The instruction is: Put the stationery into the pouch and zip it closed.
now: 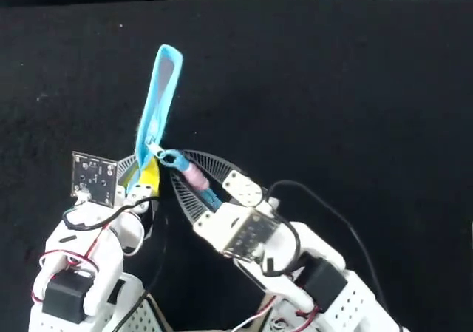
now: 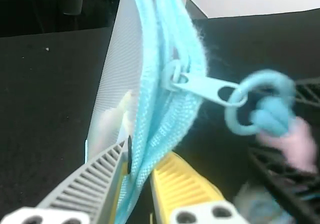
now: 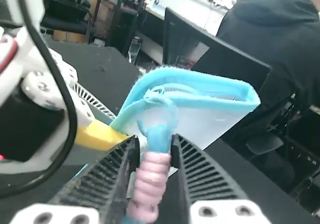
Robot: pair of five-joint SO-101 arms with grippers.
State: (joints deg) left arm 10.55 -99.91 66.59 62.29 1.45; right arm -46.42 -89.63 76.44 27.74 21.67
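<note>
A light blue pouch (image 1: pixel 159 95) with a white mesh side is held up in the air above the black table. My left gripper (image 1: pixel 144 177) is shut on the pouch's near end. In the left wrist view the blue zip edge (image 2: pixel 155 129) sits pinched between the grey and yellow fingers (image 2: pixel 177 184). The zip slider (image 2: pixel 175 77) carries a blue ring (image 2: pixel 257 102) and a pink pull charm (image 2: pixel 295 144). My right gripper (image 3: pixel 152 146) is opening around that pink charm (image 3: pixel 150 179), just right of the left gripper (image 2: pixel 137 164). The pouch (image 3: pixel 200 109) rises behind it. What is inside the pouch stays hidden.
Black cloth covers the table (image 1: pixel 332 88), with open room to the far side and right of the pouch. Both white arm bases (image 1: pixel 81 273) crowd the near edge. Cables (image 1: pixel 325 206) loop beside the right arm.
</note>
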